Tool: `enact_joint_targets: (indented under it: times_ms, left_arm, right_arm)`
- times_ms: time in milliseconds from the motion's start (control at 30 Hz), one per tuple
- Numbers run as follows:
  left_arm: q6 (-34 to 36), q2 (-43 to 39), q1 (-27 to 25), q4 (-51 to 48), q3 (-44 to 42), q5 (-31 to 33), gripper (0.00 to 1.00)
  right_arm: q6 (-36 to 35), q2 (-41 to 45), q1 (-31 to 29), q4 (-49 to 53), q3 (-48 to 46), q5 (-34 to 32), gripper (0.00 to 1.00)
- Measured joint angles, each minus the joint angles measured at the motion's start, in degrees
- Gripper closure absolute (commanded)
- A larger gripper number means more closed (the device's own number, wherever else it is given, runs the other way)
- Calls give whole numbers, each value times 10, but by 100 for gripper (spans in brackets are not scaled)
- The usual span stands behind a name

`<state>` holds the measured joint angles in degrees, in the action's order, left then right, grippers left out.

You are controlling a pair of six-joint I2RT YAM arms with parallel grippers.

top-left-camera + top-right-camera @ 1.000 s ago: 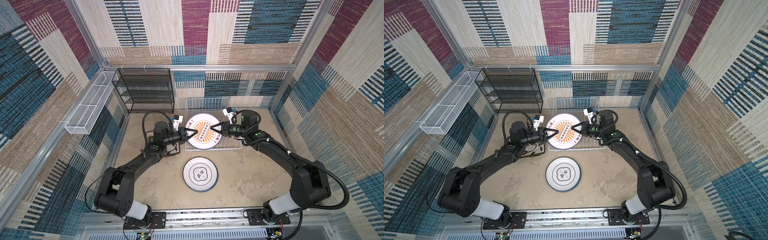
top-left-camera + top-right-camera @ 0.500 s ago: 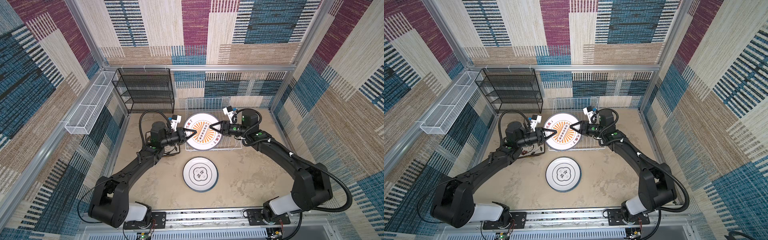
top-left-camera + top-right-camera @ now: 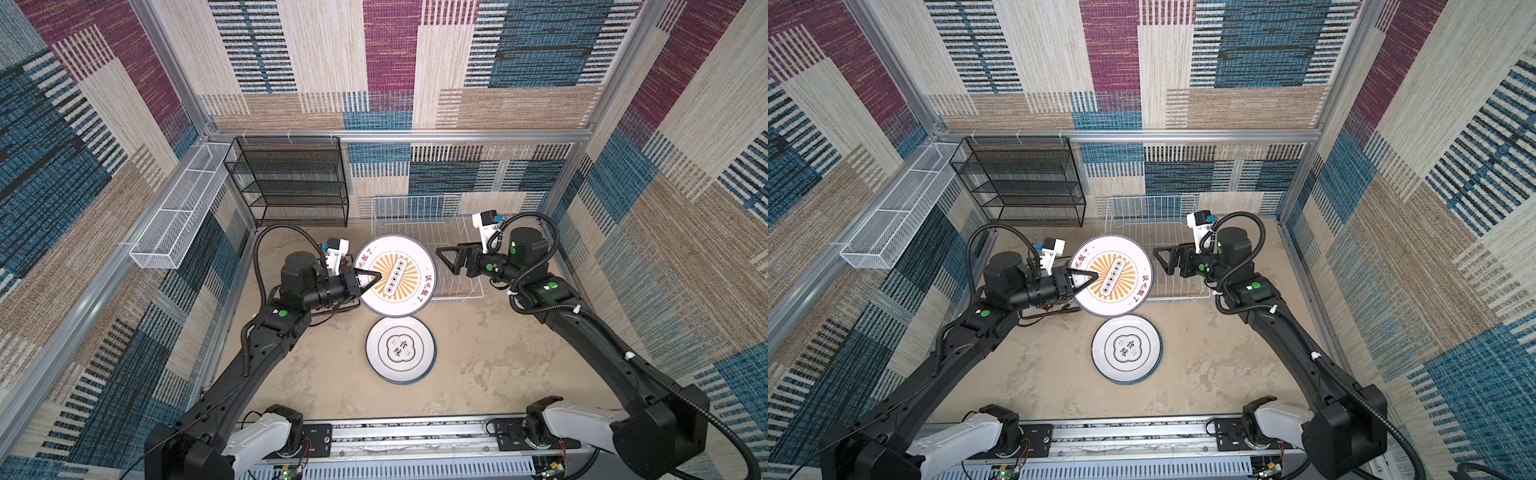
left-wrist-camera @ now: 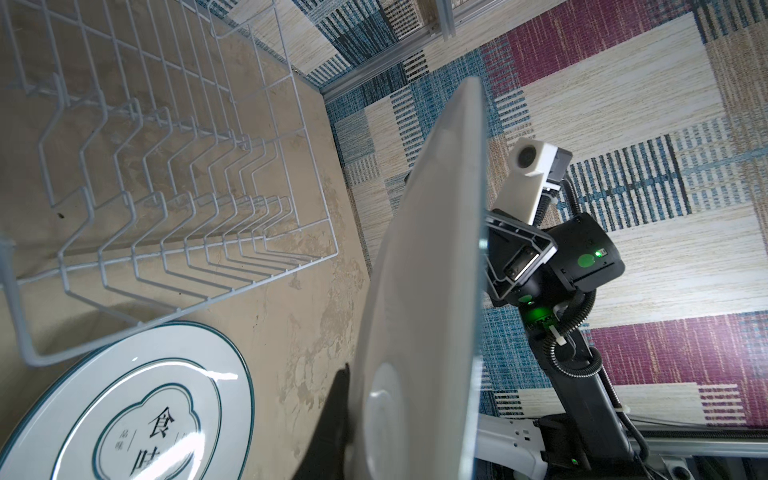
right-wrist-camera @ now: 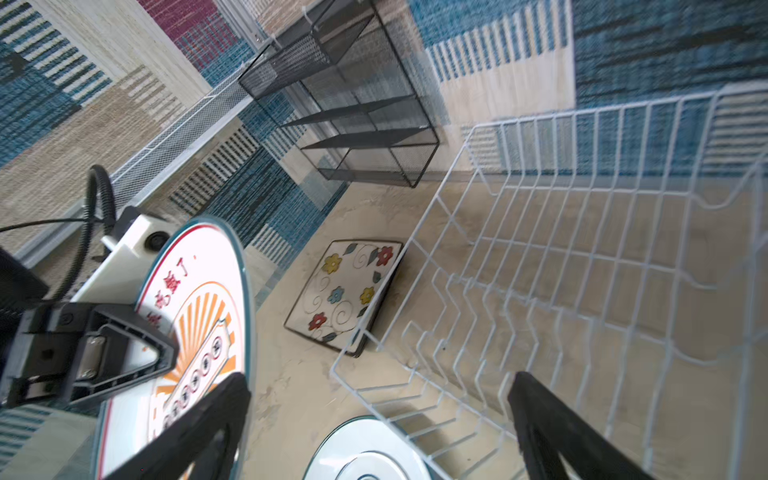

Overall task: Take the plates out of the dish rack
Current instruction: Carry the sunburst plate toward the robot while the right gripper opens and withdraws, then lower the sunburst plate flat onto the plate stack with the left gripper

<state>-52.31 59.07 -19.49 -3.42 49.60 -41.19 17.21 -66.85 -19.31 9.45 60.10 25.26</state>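
Jaws on the left gripper (image 3: 371,277) were pinched shut on the left rim of a round plate (image 3: 405,266) with an orange sunburst face. The left gripper held it off the desk (image 3: 498,353), face up toward both top views. Those of the right gripper (image 3: 446,261) stood spread wide with nothing between them. They were just beside that plate's right edge but apart from it, over the dish rack (image 3: 415,208).

Two round plates could be counted. One was the orange one in the grip. A second round plate (image 3: 401,349), white with a dark rim and black characters, lay flat on the desk just in front of it. Whether more lay beneath it could not be told. One square plate (image 5: 343,293) with a cream floral face showed in the right wrist view, flat on the desk just outside the rack's corner. Its dark edge looked thick, so the count beneath was uncertain.

There was one dish rack, white wire, against the back wall, and every plate in sight was outside it. One black mesh shelf unit (image 3: 291,183) stood to its left, and one white mesh basket (image 3: 174,216) hung on the left wall.
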Motion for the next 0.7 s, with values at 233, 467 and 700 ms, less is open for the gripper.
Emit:
enact_joint_targets:
  times_ms: [233, 467, 700]
  left_arm:
    - [5, -109, -1, -110, -59, 28, 100]
    - [30, -189, -4, -221, -114, 48, 100]
    - [30, -204, -9, -261, -176, 63, 100]
  right_arm:
    - [-96, 82, -1, 33, -49, -29, 1]
    - [-177, 141, -3, 68, -88, -28, 1]
    - [-213, 173, -8, 102, -123, -28, 1]
